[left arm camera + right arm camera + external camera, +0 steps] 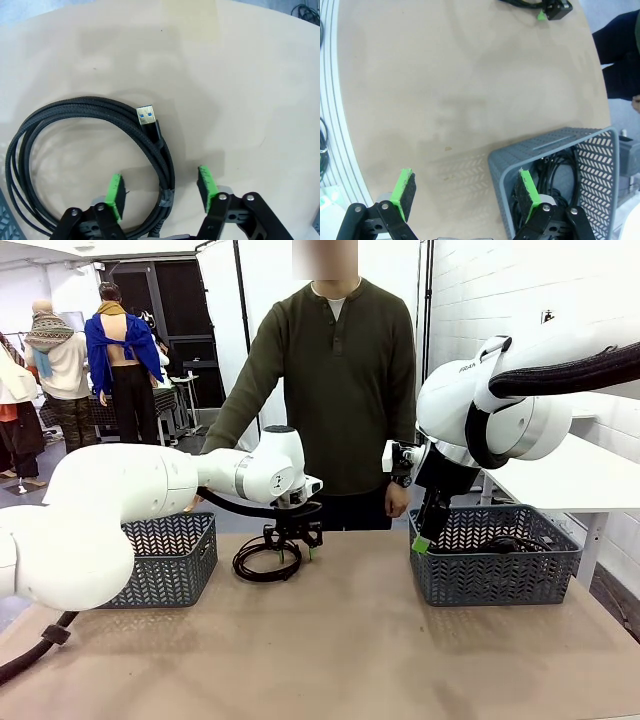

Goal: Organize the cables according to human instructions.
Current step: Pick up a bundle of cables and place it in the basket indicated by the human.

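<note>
Cable (95,150) coil partly behind left tool (161,192)

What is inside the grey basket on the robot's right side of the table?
Black cables lie tangled inside the grey basket; the front view shows a bit of them above the rim. How many there are cannot be told, since the basket wall and the right gripper's fingers cover part.

My matt green rubbery pads (116,196) flank a braided black fabric-sheathed cable (95,107) with a shiny metal plug (146,114), on a smooth matt tan tabletop (240,90).
</note>
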`<state>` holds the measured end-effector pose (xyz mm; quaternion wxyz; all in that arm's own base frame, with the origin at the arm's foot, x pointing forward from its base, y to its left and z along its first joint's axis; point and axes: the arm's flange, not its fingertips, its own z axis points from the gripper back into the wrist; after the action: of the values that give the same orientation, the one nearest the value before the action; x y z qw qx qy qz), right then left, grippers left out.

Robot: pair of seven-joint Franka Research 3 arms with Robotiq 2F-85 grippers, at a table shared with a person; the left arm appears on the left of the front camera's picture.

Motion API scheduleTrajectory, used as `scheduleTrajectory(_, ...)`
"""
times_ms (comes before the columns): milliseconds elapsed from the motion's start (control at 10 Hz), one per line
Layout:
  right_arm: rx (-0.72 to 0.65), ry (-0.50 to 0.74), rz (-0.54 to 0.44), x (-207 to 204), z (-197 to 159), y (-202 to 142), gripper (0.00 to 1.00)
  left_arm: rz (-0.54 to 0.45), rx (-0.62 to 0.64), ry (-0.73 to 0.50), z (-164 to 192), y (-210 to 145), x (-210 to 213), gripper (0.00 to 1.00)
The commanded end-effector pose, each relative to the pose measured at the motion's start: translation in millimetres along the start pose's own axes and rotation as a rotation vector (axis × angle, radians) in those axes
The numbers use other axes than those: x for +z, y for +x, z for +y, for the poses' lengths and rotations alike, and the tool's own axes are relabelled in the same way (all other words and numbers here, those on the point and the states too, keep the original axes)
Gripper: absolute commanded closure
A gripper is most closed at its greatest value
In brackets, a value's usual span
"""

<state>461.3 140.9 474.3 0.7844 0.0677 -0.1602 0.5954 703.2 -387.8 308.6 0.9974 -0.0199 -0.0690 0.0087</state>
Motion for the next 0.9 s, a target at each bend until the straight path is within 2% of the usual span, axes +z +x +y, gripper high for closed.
scheduleTrajectory(0,-0.005,-0.002,0.003,-0.5,0.4,-0.3,0.0,-0.04,0.03,0.037,-9.9,12.6,1.5,0.87)
scheduleTrajectory(100,-0.005,-0.002,0.003,-0.5,0.4,-0.3,0.0,-0.039,0.032,0.038,-10.0,13.2,1.4,1.0)
scheduleTrajectory(800,-0.005,-0.002,0.003,-0.5,0.4,-0.3,0.0,-0.031,0.066,0.04,-9.3,11.2,2.5,1.0)
